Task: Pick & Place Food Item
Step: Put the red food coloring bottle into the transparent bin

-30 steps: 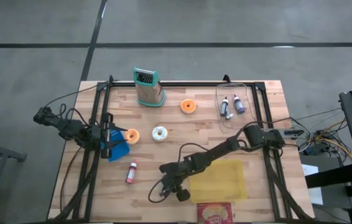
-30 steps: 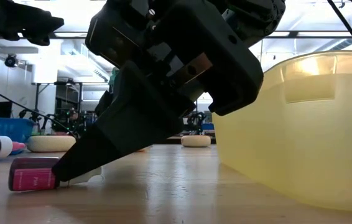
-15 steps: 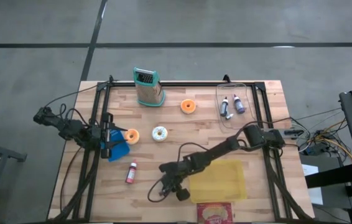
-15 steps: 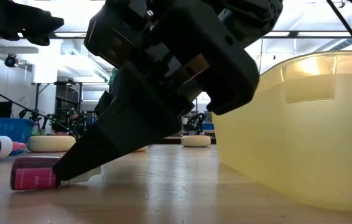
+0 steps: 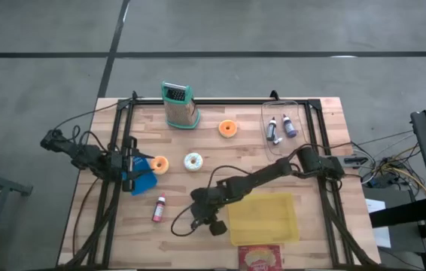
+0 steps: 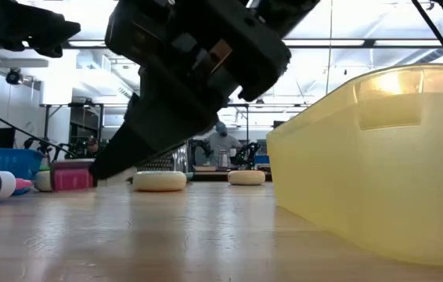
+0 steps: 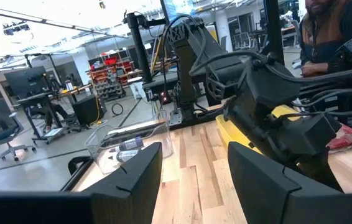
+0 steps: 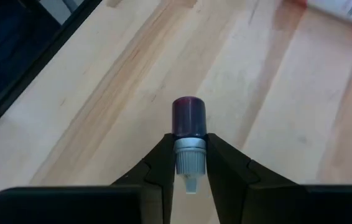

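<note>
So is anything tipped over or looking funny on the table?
Nothing is spilled. The right gripper holds a small dark-red bottle by its cap, off the table. Another small bottle lies on its side.

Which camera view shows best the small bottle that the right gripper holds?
The right wrist view: the bottle sits clamped by its cap between the right gripper fingers. The low view shows it partly. In the high view the arm covers it; the left wrist view misses it.

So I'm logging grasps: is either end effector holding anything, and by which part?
The right end effector holds a small dark-red bottle by its silver neck, clear of the table.
</note>
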{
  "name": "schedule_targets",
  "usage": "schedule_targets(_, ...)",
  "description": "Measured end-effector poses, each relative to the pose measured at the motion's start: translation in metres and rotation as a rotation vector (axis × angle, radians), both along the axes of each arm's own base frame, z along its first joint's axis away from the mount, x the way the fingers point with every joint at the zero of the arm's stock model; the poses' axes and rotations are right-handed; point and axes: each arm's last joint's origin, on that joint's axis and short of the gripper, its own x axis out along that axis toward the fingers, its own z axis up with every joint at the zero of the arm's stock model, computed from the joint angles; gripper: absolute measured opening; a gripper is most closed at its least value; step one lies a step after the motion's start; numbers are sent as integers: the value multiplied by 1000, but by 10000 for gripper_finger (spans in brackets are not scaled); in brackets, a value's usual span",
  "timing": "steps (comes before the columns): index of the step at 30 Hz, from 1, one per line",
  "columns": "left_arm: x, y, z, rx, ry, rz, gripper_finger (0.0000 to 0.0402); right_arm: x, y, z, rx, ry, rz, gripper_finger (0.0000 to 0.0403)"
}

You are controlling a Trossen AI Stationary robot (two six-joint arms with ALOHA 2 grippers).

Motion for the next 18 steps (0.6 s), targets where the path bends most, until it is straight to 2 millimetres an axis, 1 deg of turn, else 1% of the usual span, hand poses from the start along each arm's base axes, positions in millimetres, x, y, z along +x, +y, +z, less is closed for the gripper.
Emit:
schedule_targets(3, 0, 0, 0, 0, 0, 0, 188, 4, -3, 10, -21, 8, -18, 73)
schedule_targets(5, 0, 0, 0, 0, 0, -1, 188, 5, -6, 16, -47, 50, -35, 73)
schedule_targets(9, 0, 0, 0, 0, 0, 0, 188, 3, -9, 29, -97, 161, -63, 72)
schedule_targets(18, 0, 0, 0, 0, 0, 0, 188, 0, -10, 65, -142, 277, -46, 72)
